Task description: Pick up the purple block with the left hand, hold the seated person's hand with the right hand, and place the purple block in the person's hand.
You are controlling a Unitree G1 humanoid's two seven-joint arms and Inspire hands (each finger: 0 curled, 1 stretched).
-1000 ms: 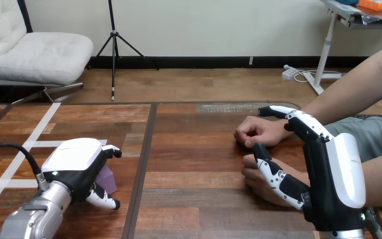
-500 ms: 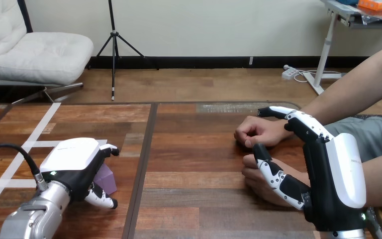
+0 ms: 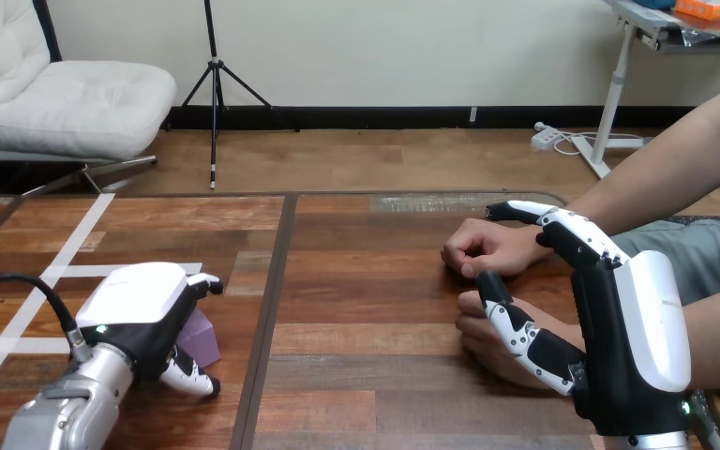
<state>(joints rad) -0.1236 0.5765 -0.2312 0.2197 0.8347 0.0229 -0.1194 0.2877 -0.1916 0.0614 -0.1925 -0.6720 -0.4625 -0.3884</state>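
Observation:
The purple block (image 3: 200, 337) lies on the table at the near left, mostly covered by my left hand (image 3: 139, 314). That hand's fingers curl over the block's far side and its thumb tucks under the near side. At the right, my right hand (image 3: 633, 337) stands on edge with its fingers bent, reaching over the wrist of the person's farther hand (image 3: 483, 247), a loose fist on the table. The thumb passes in front of the person's nearer hand (image 3: 481, 339), which is also curled and rests beside my palm.
The wooden table (image 3: 366, 300) has a dark seam (image 3: 272, 309) running front to back between the block and the person's hands. White tape lines (image 3: 56, 272) cross the left part. The person's forearms enter from the right edge.
My left hand has barely moved, with the block under it. The right hand and the person's hands have stayed put.

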